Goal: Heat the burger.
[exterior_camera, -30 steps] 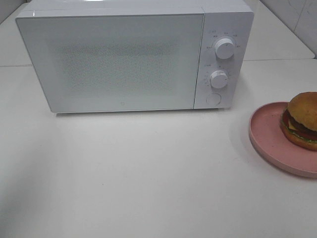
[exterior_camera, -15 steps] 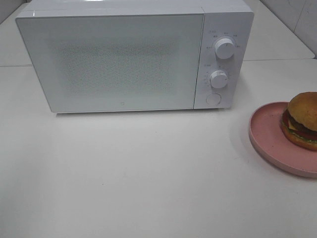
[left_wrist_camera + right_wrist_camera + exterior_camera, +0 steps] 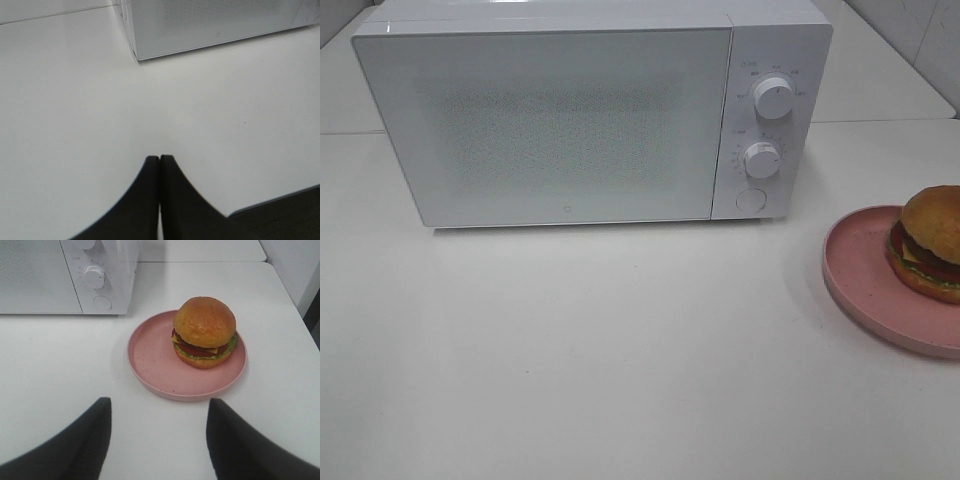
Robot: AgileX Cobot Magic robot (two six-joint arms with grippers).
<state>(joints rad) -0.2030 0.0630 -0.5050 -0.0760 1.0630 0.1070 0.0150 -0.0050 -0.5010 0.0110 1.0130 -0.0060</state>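
Burger (image 3: pixel 204 331) sits on pink plate (image 3: pixel 150 360), at 12 o'clock from wide-open empty right gripper (image 3: pixel 157 437), the nearer arm; left gripper (image 3: pixel 160 159) pressed closed, empty, microwave (image 3: pixel 570 120) door closed.

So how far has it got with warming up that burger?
Nothing looks done yet: the microwave door is shut and the burger sits on its pink plate. The right pincer is open before the plate, the left pincer shut. Opening, loading and heating remain.
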